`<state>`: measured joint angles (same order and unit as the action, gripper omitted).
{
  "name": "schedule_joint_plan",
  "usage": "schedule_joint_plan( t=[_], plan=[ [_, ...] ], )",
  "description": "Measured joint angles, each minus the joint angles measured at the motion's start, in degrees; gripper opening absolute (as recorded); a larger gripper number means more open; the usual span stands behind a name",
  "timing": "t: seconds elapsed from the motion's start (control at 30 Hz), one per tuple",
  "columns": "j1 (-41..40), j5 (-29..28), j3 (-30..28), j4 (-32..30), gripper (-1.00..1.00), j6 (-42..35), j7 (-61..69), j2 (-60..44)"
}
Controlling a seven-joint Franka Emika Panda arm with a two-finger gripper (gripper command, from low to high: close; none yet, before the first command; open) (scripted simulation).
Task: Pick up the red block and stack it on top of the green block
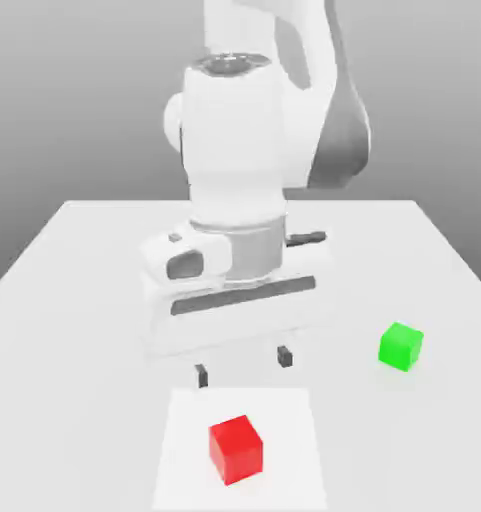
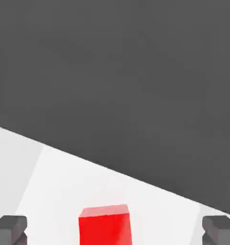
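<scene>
The jaws stand fully spread and released, grasping nothing; the gripper points down above the counter, its two dark fingertips clear of any object. In the hand view the fingertips sit wide apart with the red block between them and beyond, not touched. In the exterior view the red block rests on a paler square patch of the counter, nearer the camera than the gripper and just below it in the picture. The green block rests on the counter toward the exterior view's right, well apart from the red block and from the gripper. Both blocks sit flat and separate, unstacked.
</scene>
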<state>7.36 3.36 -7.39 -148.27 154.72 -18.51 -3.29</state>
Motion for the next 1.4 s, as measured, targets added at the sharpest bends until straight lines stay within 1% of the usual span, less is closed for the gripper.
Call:
schedule_joint_plan(
  t=[0.07,0.2,0.23,0.47,0.63,0.67,0.7,0.83,0.93,1.07,1.13,1.23,1.33,1.37,1.4],
  plan=[
    [-0.2,-0.4,0.1,-0.8,0.0,2.4,1.2,-4.1],
    [-1.8,1.5,2.1,0.0,0.0,9.1,3.1,-12.3],
    [-2.3,2.1,2.7,0.3,-1.0,10.7,3.5,-14.3],
    [-2.5,2.1,2.9,0.4,-1.0,11.1,3.6,-14.8],
    [-1.5,-0.8,1.3,-1.0,-1.0,3.6,1.4,-5.9],
    [-0.8,-0.9,2.0,-1.7,-1.0,2.4,1.9,-4.0],
    [0.7,-0.4,3.9,-2.8,-1.0,1.9,3.5,-2.4],
    [14.2,2.4,10.0,-8.0,-1.0,0.4,11.1,4.2],
    [20.4,3.4,12.8,-12.0,-1.0,-0.4,16.4,9.2],
    [29.1,3.7,18.1,-17.3,-1.0,-1.5,22.5,15.7],
    [31.2,3.0,19.9,-18.6,-1.0,0.4,23.5,15.1],
    [31.0,0.7,20.6,-18.8,-1.0,5.7,22.4,9.9],
    [30.7,-3.6,19.9,-18.6,-1.0,11.6,19.4,3.7],
    [30.6,-4.7,19.6,-18.5,1.0,12.9,18.7,2.3],
    [30.4,-4.7,19.6,-18.5,1.0,12.9,18.7,2.3]
  ],
)
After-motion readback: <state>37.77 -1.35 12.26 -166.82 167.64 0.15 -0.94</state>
